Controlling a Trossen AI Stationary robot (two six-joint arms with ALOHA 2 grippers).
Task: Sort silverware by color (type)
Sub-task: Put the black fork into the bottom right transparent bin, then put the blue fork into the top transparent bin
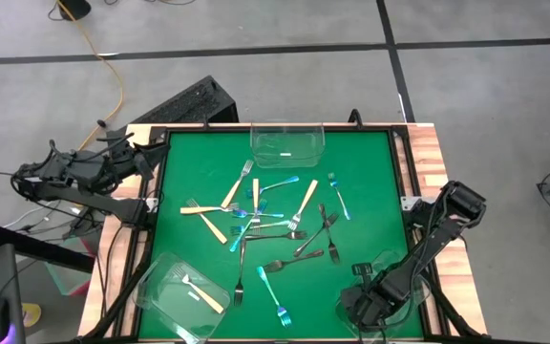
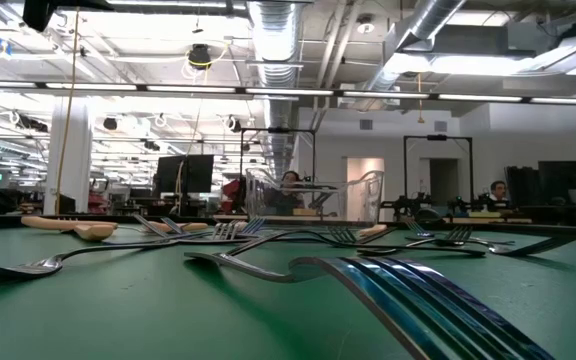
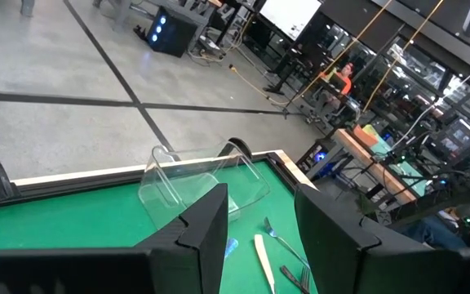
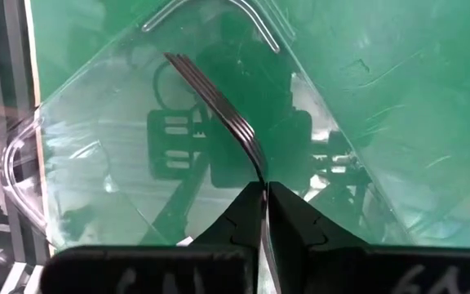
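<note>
High view: at nine o'clock the left gripper (image 1: 139, 161) waits off the green surface (image 1: 370, 182), its fingers (image 3: 206, 233) partly open and empty. Loose forks (image 1: 256, 215) lie scattered at the centre, with one tan-handled fork (image 1: 201, 293) in the tub (image 1: 165, 296) at seven o'clock. At five o'clock the right gripper (image 4: 265, 189) pinches a dark metal fork (image 4: 219, 106) over another clear tub (image 4: 72, 122), fingers nearly together.

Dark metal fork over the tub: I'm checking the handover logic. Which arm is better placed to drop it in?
Right. The right gripper pinches the dark metal fork directly above the clear tub at the mat's near right corner. The left gripper hangs open and empty off the mat's far left edge.
</note>
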